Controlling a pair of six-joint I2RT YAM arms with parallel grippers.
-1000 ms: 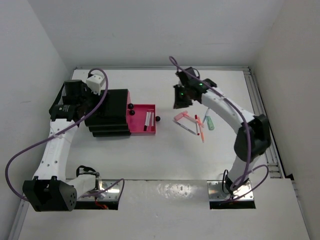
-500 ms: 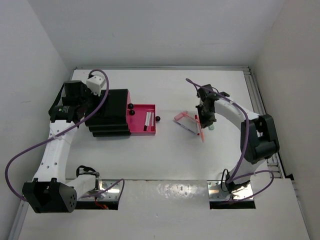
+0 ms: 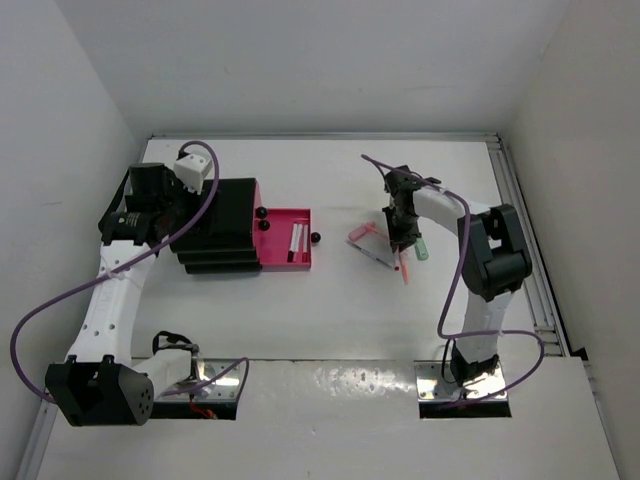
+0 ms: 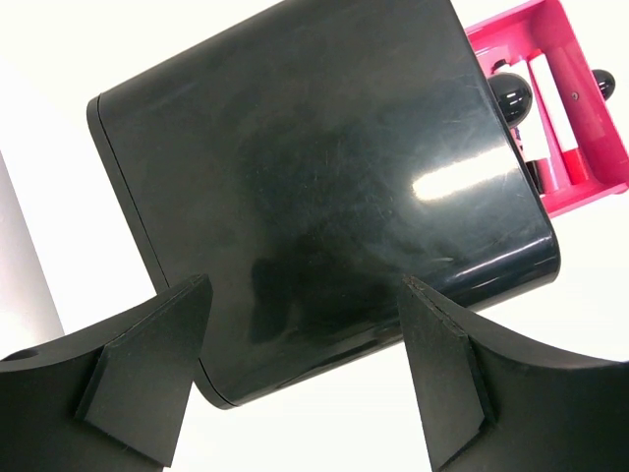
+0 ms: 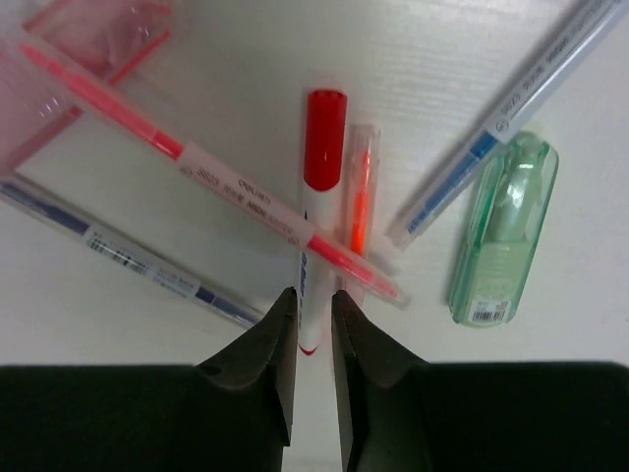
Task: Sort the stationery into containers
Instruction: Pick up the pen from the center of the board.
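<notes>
The stationery lies in a loose pile (image 3: 378, 247) right of centre. In the right wrist view, a white marker with a red cap (image 5: 316, 187) lies under a pink pen (image 5: 197, 157), beside an orange pen (image 5: 361, 197), two clear blue pens (image 5: 521, 93) and a mint green piece (image 5: 501, 231). My right gripper (image 5: 314, 305) is down on the pile (image 3: 400, 238), its jaws slightly open around the marker's tail. The black drawer unit (image 3: 215, 225) has one pink drawer (image 3: 305, 262) pulled out, holding three pens (image 4: 555, 108). My left gripper (image 4: 305, 374) is open over the unit's back (image 3: 165, 210).
Black round knobs (image 3: 262, 212) show on the unit's front, one on the open drawer (image 3: 315, 237). A translucent pink piece (image 5: 98, 29) lies at the pile's left edge. White walls enclose the table on the left, back and right, with a metal rail (image 3: 520, 220) on the right.
My right arm has swung from behind and left of the pile to right over it and lowered, and the jaws are now around the marker's tail. The left arm has not moved.
</notes>
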